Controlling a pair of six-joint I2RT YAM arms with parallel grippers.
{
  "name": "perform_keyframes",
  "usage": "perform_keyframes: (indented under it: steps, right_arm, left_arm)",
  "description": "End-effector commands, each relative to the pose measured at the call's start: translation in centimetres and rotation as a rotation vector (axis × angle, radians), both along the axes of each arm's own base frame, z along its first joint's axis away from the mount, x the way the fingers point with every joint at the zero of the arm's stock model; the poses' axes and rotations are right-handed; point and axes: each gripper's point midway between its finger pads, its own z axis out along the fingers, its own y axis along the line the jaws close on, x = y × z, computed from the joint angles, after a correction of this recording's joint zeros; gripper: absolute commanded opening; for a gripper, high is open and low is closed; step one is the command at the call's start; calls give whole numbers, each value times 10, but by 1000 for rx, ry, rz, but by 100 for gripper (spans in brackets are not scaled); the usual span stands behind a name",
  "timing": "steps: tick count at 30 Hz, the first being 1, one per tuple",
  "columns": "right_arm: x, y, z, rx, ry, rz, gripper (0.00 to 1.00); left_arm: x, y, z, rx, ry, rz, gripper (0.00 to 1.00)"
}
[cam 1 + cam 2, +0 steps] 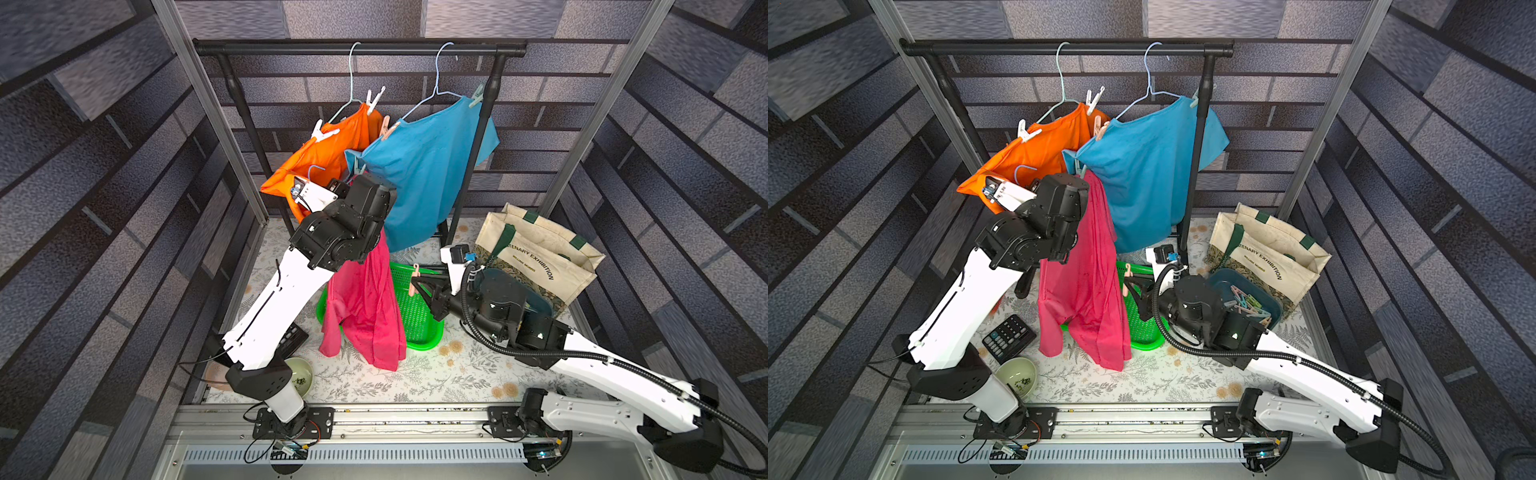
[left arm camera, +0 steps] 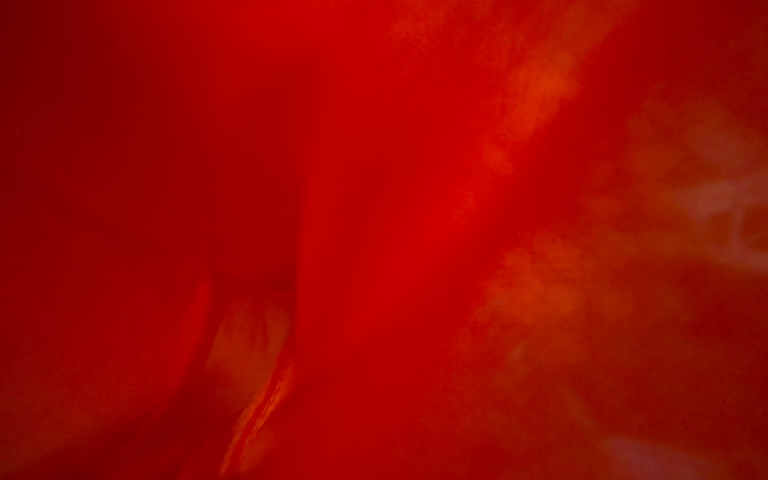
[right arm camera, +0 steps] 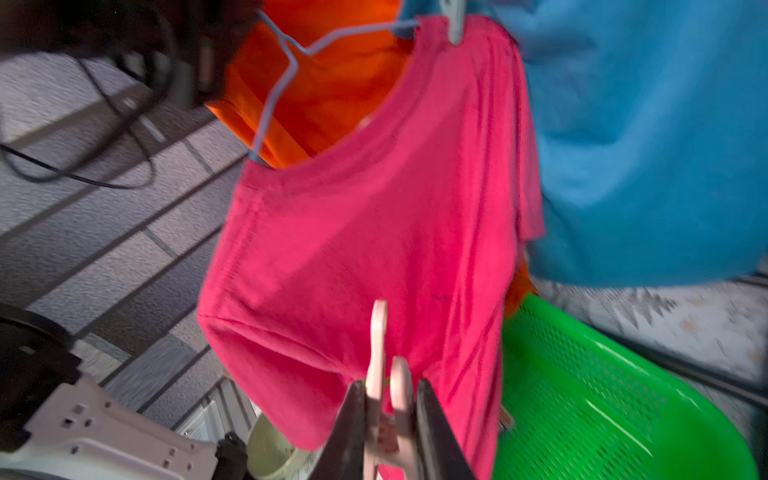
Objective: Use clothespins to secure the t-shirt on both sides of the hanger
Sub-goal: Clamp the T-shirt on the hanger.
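Observation:
A pink t-shirt point(image 1: 365, 299) hangs on a light-blue wire hanger point(image 3: 282, 79) under my left arm's wrist. Its cloth fills the left wrist view, so the left gripper is hidden. One shoulder carries a mint clothespin point(image 3: 455, 20), which also shows in a top view point(image 1: 1079, 168). My right gripper point(image 3: 388, 384) is shut on a peach clothespin point(image 3: 380, 353), squeezing its handle ends, with the tips pointing at the shirt's lower part. In both top views this clothespin point(image 1: 414, 278) point(image 1: 1128, 272) is just right of the shirt, above the basket. Several spare clothespins point(image 1: 1246, 305) lie in a teal tray.
An orange shirt point(image 1: 328, 153) and a blue shirt point(image 1: 424, 166) hang pinned on the black rack point(image 1: 361, 48) behind. A green basket point(image 1: 415, 320) sits under the right gripper. A tote bag point(image 1: 540, 253) stands at right. A calculator point(image 1: 1009, 336) and a bowl point(image 1: 1017, 376) are near the left arm.

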Motion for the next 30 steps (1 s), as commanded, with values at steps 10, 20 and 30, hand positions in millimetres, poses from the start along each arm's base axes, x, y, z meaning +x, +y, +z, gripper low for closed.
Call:
perform_keyframes:
  steps: [10,20,30]
  right_arm:
    - [-29,78,86,237,-297,13,0]
    - [-9,109,70,183,-303,-75,0]
    - [-4,114,76,195,-308,-107,0]
  left_arm:
    - [-3,-12,19,-6,-51,32,0]
    - [-4,-22,25,6,-55,21,0]
    - [-2,-26,25,18,-53,20,0]
